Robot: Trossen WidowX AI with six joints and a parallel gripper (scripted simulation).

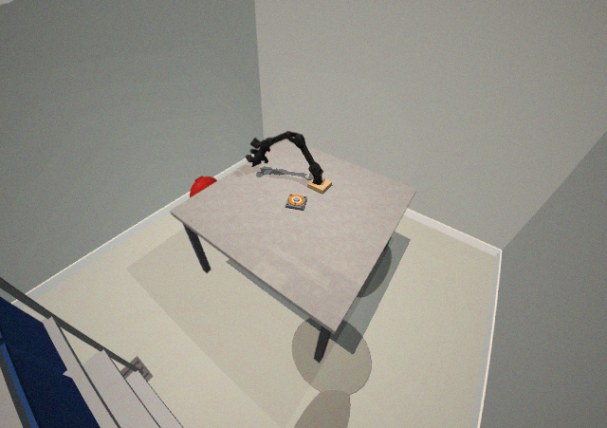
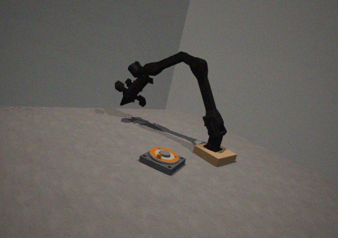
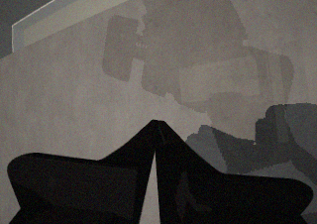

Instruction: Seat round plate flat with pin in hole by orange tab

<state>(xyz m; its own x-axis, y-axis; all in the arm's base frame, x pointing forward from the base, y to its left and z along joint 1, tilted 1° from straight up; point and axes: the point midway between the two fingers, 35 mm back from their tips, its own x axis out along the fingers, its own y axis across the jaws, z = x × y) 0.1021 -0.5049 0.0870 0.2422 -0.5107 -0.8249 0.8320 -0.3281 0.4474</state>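
Note:
The round orange and white plate [image 1: 296, 195] [image 2: 174, 159] sits around the grey post [image 2: 165, 153] on the dark grey base [image 1: 293, 208] [image 2: 155, 165]. In the exterior view it looks tilted, its back left part higher than its front right. The orange tab [image 2: 158, 155] stands up on the side toward that camera. Small dark spots show in the plate's ring; I cannot tell which is the hole beside the tab. The pin is not visible. My gripper [image 1: 252, 163] [image 2: 122, 104] [image 3: 157, 126] is shut and empty, in the air, well away from the plate.
The arm stands on a tan block [image 1: 321, 185] [image 2: 215, 158], close to the base with the plate. All stand on the grey table [image 1: 274, 237] [image 2: 95, 181] [image 3: 59, 105]. A red round object [image 1: 201, 186] is beyond the table's left edge.

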